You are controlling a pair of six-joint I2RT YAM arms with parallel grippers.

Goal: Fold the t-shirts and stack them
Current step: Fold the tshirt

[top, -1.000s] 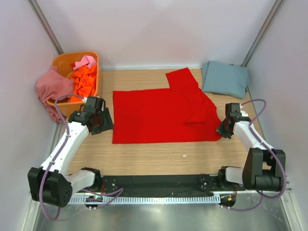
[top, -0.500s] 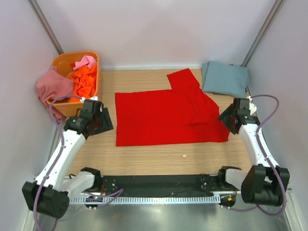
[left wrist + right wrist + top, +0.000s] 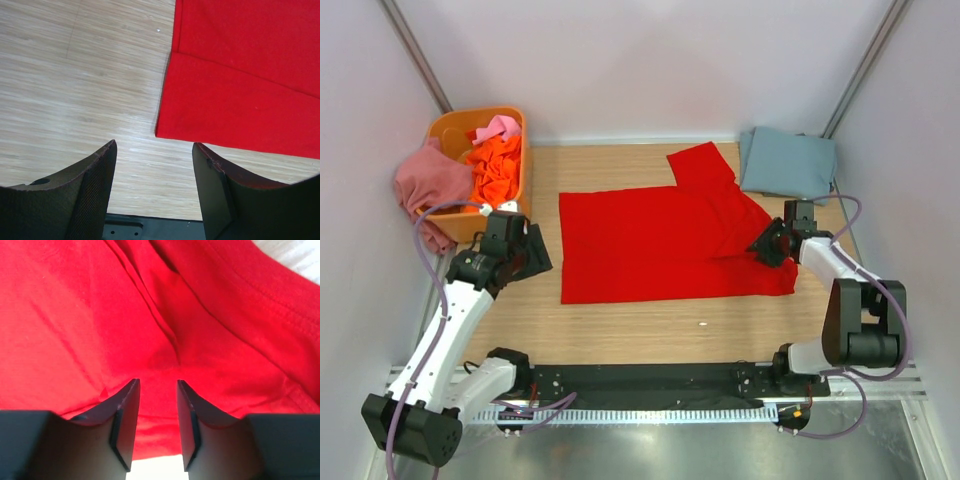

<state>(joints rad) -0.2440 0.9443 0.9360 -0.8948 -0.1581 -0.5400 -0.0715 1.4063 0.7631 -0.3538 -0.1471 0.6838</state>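
A bright red t-shirt (image 3: 665, 245) lies spread on the wooden table, one sleeve pointing to the back and its right side folded over in creases. My right gripper (image 3: 763, 248) hovers low over that creased right part; its jaws (image 3: 157, 385) stand a narrow gap apart, with red cloth (image 3: 150, 305) showing between and beyond them. My left gripper (image 3: 533, 256) is open over bare wood, just left of the shirt's near left corner (image 3: 165, 131); nothing is between its fingers (image 3: 152, 147). A folded grey-blue t-shirt (image 3: 787, 163) lies at the back right.
An orange plastic tub (image 3: 451, 129) at the back left holds orange (image 3: 497, 165) and pink (image 3: 500, 127) shirts. A dusty rose shirt (image 3: 426, 182) hangs over its left rim. White walls close in on both sides. A black rail (image 3: 650, 381) runs along the near edge.
My right gripper let go of the shirt's near right corner, swung back, and now sits further left over the shirt. The shirt shifted slightly right. The left arm barely moved.
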